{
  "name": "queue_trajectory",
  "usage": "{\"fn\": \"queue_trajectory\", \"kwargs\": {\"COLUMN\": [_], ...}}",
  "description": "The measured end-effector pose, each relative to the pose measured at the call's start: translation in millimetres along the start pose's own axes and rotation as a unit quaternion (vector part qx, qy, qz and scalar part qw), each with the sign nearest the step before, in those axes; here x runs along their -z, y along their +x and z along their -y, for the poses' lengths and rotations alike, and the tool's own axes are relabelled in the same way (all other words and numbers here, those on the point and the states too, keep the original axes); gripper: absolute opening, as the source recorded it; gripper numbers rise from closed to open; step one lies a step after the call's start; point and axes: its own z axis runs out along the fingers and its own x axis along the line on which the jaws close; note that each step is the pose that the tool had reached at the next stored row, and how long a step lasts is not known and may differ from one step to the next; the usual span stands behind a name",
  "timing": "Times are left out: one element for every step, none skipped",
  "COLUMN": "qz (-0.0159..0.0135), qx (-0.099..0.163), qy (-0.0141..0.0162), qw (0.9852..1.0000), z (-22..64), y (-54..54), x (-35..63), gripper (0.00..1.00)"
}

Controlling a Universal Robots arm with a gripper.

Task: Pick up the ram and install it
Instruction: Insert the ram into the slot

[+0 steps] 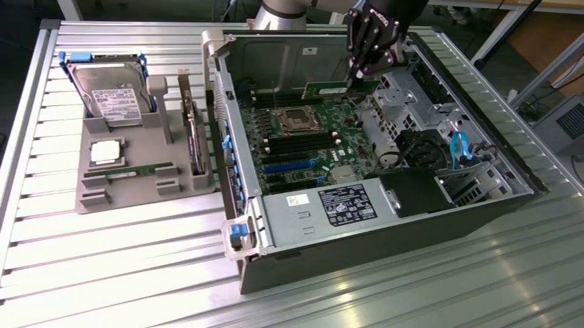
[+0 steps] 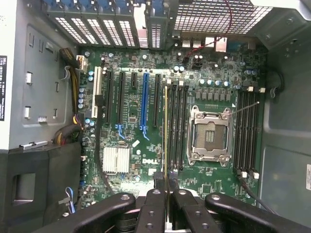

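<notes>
Black fingers (image 1: 365, 51) pinch the long green circuit-board ram stick (image 1: 327, 89) above the green motherboard (image 1: 301, 147) at the far end of the open grey computer case (image 1: 365, 266). The wrist view shows the stick edge-on over black memory slots (image 2: 177, 126), beside the silver processor socket (image 2: 210, 136). At the exterior view's left, a grey tray (image 1: 128, 188) holds a silver hard drive (image 1: 114, 96) on the slatted metal bench (image 1: 109, 266).
</notes>
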Motion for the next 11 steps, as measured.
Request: {"fn": "queue_trajectory", "kwargs": {"qz": [0.0, 0.0, 0.0, 0.0, 0.0, 0.0, 0.0, 0.0, 0.0, 0.0, 0.0], "qx": [0.0, 0.0, 0.0, 0.0, 0.0, 0.0, 0.0, 0.0, 0.0, 0.0, 0.0], "qy": [0.0, 0.0, 0.0, 0.0, 0.0, 0.0, 0.0, 0.0, 0.0, 0.0, 0.0], "qw": [1.0, 1.0, 1.0, 1.0, 1.0, 1.0, 1.0, 1.0, 1.0, 1.0, 1.0], "z": [0.0, 0.1, 0.1, 0.1, 0.2, 0.2, 0.2, 0.2, 0.3, 0.3, 0.3], "y": [0.0, 0.0, 0.0, 0.0, 0.0, 0.0, 0.0, 0.0, 0.0, 0.0, 0.0], "x": [-0.4, -1.1, -1.6, -2.2, -2.7, -3.1, -3.4, -3.9, -4.5, -4.9, -5.4], "gripper": [0.12, 0.12, 0.12, 0.12, 0.12, 0.12, 0.12, 0.12, 0.12, 0.12, 0.12]}}
